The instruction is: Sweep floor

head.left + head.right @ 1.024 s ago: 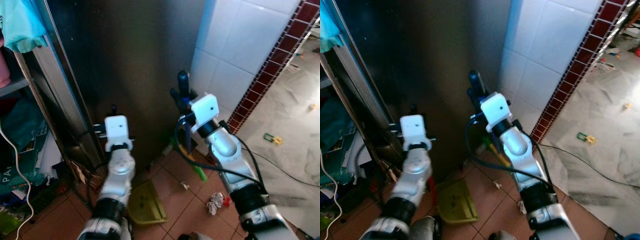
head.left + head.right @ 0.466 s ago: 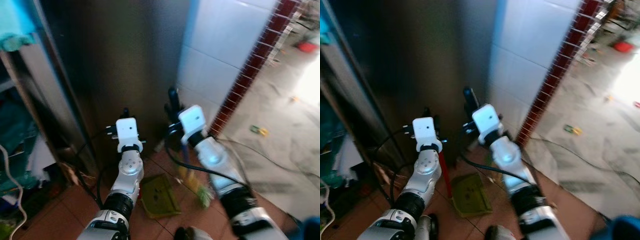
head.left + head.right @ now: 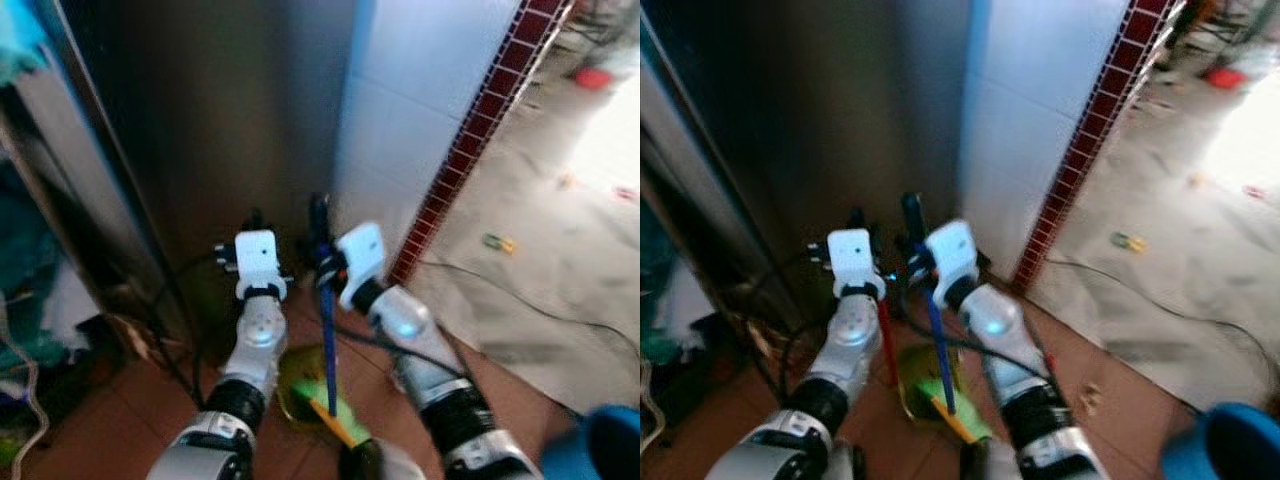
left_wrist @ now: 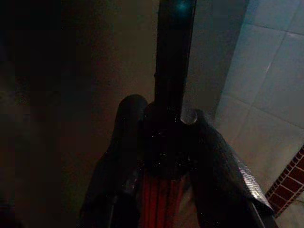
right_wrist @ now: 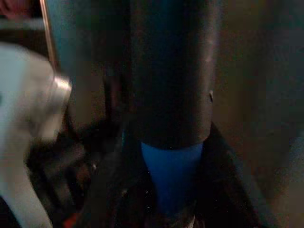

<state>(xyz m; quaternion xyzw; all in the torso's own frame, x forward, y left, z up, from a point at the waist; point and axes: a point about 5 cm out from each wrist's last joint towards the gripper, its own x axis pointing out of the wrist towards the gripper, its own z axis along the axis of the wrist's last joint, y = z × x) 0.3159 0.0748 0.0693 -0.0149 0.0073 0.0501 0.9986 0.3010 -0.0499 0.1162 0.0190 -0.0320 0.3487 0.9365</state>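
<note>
My right gripper (image 3: pixel 322 263) is shut on the broom, just below its black top grip (image 5: pixel 171 71). The blue broom handle (image 3: pixel 329 350) runs down to a green bristle head (image 3: pixel 340 425) on the brown floor tiles. That head lies against a yellow-green dustpan (image 3: pixel 294 380). My left gripper (image 4: pixel 164 111) is shut on the dustpan's upright red handle (image 3: pixel 883 335), close beside the right gripper. Both stand in front of a dark metal cabinet.
The dark cabinet (image 3: pixel 200 120) and a white tiled wall (image 3: pixel 420 90) with a red-brown tile strip (image 3: pixel 470 130) rise straight ahead. Cluttered shelves (image 3: pixel 30 230) are at the left. Grey floor with a cable (image 3: pixel 520 300) and small litter (image 3: pixel 497 242) opens to the right. A blue object (image 3: pixel 605 445) sits at the lower right.
The whole view has swung and blurred. My right arm has drawn the broom in toward my left arm, and the green head now lies at the dustpan.
</note>
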